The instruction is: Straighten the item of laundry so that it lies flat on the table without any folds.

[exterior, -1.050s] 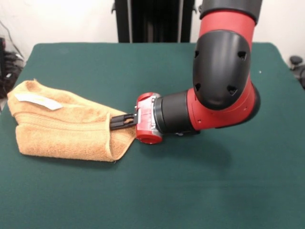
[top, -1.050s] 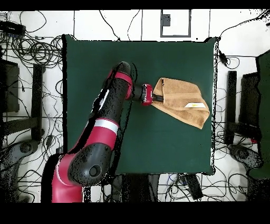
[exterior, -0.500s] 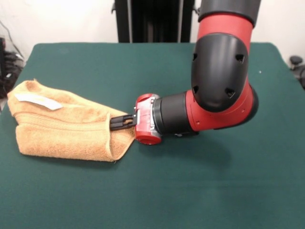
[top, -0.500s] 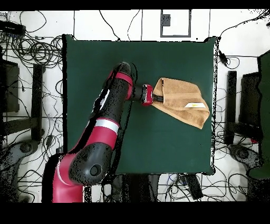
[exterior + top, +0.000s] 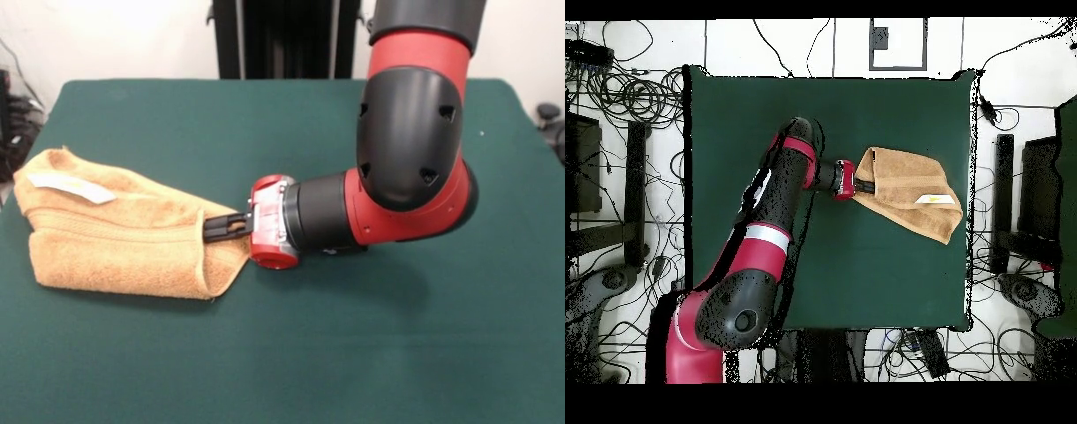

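The item of laundry [image 5: 115, 243] is an orange-tan towel, folded over on itself in a thick bundle at the left side of the table [image 5: 353, 353]. Its white tag [image 5: 71, 187] lies on top. My gripper [image 5: 212, 228] reaches in sideways at the bundle's right end. Its black fingers are close together on the towel's hem, and their tips are hidden in the cloth. In the overhead view the towel [image 5: 905, 190] lies right of centre and the gripper [image 5: 858, 185] meets its left edge.
The red and black arm [image 5: 406, 150] stretches low across the table's middle. The towel's left end lies close to the table's edge [image 5: 7, 212]. Cables and stands surround the table [image 5: 885, 270] on the floor.
The arm has stayed all but still. The towel's shape and place look unchanged.
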{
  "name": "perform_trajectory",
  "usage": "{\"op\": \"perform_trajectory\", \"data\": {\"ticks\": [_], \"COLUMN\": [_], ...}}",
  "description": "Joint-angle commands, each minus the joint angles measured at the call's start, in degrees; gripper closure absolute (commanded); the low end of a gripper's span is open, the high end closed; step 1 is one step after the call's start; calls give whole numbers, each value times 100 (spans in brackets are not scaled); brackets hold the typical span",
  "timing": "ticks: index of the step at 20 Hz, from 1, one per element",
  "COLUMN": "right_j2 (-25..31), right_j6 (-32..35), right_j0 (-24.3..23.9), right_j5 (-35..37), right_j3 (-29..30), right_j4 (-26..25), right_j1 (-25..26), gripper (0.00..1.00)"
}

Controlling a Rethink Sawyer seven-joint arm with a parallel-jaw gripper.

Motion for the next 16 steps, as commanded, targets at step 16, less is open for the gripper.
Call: {"op": "perform_trajectory", "data": {"ticks": [16], "right_j2": [19], "right_j6": [1753], "right_j0": [-138], "right_j5": [-21], "right_j3": [295], "right_j4": [120], "right_j1": [209], "gripper": [100]}}
